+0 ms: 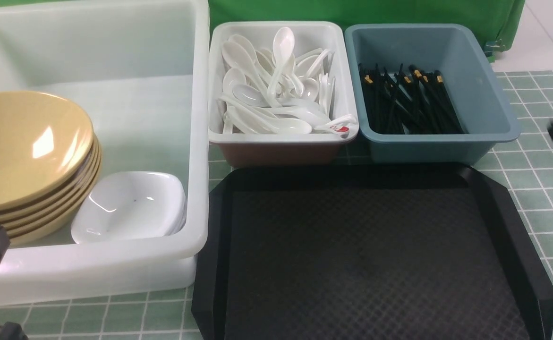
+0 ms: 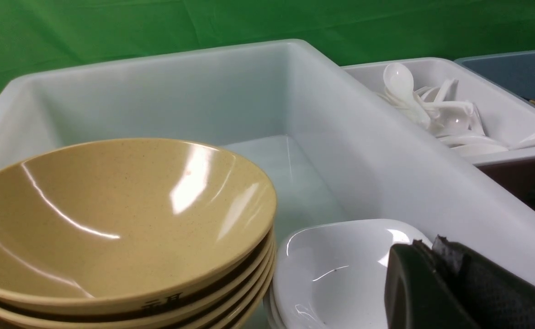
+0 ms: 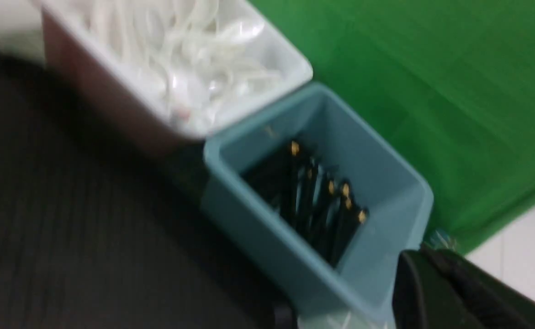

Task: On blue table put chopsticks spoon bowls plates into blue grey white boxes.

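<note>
Dark characters on the top bowl's (image 2: 125, 237) rim are unreadable.

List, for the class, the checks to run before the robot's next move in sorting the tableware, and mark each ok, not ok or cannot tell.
1. Black tray holds nothing left to sort: ok.
2. Tan bowls stacked inside the large white tub: ok.
3. White plates in the tub beside the bowls: ok.
4. Spoons in the small white bin: ok.
5. Chopsticks in the blue-grey bin: ok.
6. Both grippers shut and holding nothing: cannot tell.
</note>
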You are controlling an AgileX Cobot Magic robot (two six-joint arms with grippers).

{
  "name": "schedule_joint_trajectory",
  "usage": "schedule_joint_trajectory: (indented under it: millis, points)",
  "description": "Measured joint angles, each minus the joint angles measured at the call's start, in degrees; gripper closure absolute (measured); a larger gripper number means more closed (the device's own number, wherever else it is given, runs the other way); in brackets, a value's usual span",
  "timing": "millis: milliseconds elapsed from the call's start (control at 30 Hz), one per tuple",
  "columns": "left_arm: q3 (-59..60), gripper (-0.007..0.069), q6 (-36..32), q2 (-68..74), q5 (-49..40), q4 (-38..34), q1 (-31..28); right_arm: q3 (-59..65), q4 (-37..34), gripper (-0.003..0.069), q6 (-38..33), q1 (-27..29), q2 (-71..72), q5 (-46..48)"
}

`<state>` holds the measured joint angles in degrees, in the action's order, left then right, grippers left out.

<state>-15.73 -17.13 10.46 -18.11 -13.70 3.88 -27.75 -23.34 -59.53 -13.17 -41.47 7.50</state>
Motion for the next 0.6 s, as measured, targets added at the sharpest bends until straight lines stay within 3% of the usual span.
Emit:
schedule_joint_trajectory:
  millis: [67,167,200,267,600]
  points:
    - [0.0,0.0620,0.0,0.0,0.0,0.0,0.0,6.7,-0.4,0.0622,2.6,0.0,5.4,-1.3]
    - [0.0,0.0620,0.0,0.0,0.0,0.0,0.0,12.4,-2.4,0.0622,11.9,0.0,11.7,-0.5]
    - [0.0,0.0620,0.0,0.0,0.0,0.0,0.0,16.2,-3.0,0.0622,19.3,0.0,15.6,0.5]
    - [0.0,0.0620,-0.1,0.0,0.0,0.0,0.0,20.8,-3.2,0.0622,25.0,0.0,20.0,0.7]
    - [0.0,0.0620,0.0,0.0,-0.1,0.0,0.0,29.4,-1.2,0.0622,28.3,1.7,33.1,-0.4]
